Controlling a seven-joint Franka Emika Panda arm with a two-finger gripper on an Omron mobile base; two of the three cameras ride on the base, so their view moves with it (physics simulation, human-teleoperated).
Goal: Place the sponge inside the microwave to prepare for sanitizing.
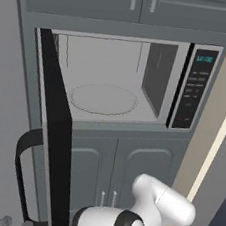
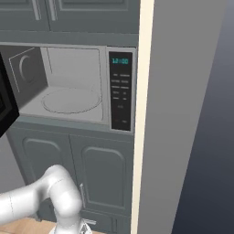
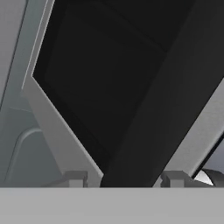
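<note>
Your microwave (image 1: 124,81) is set into grey panelled cabinets (image 1: 117,171), and its door (image 1: 52,127) stands swung wide to the left. That part looks done. The cavity is bare: pale grey walls, smooth and matte, with a round turntable (image 1: 103,98) lying flat on the floor and nothing on it. The door is black glass in a silver-grey frame, glossy and flat, with a curved black handle (image 1: 21,168) bowing out from its outer face. To the right of the opening you have a tall black keypad (image 1: 194,88) with teal digits at the top.

From the hand view you look close onto the door's dark glass and its grey frame edge. The tool (image 3: 124,178) shows its two small grey tips standing apart, with the door's edge lying between them; you cannot tell if they touch it or grip it.

You cannot see the sponge, so fetching it and placing it on the turntable is all left to do.
</note>
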